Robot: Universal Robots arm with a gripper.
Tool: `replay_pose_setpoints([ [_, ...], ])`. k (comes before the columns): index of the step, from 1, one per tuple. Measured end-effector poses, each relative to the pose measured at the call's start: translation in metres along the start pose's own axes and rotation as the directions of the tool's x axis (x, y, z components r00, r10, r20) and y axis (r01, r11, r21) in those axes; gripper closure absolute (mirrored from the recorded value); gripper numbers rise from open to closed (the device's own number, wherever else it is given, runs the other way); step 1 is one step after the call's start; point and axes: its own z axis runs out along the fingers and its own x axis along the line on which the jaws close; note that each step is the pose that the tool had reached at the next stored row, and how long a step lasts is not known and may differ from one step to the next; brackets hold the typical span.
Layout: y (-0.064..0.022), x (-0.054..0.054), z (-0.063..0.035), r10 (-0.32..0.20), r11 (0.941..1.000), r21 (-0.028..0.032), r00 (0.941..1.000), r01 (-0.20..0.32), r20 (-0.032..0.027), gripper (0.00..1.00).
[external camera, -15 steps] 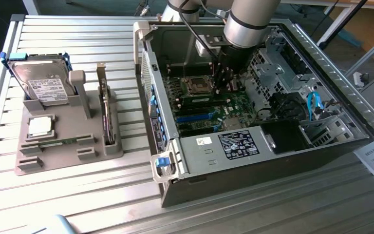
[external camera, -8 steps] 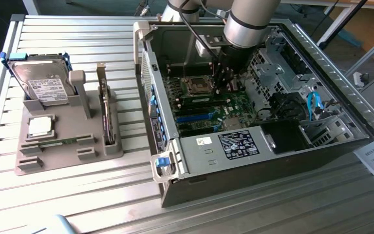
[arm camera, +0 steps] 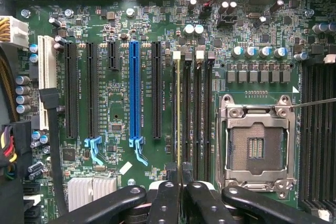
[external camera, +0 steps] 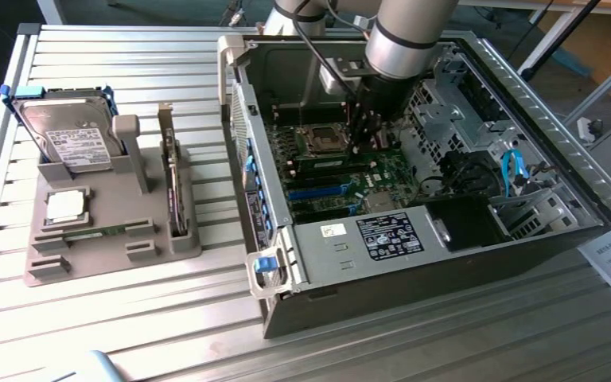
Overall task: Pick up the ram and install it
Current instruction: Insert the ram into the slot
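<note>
Edgewise, the ram [arm camera: 178, 114] shows as a thin yellow-green strip; the claw [arm camera: 181, 184] is clamped on it.

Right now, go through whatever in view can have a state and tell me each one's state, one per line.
ram: on edge, in line with a memory slot; fully seated or not, cannot tell.
pincer: shut on the ram.
processor socket: empty.
blue expansion slot: empty.
computer case: lying with its open side up.
second ram stick: lying in the gray holder outside the case.
</note>
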Motion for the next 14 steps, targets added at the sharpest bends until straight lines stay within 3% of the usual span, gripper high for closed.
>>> replay_pose_setpoints([
  [14, 0.0004, 0.0000, 0.0012, 0.011, 0.9999, 0.0005, 0.9999, -0.011, 0.0001, 0.88],
])
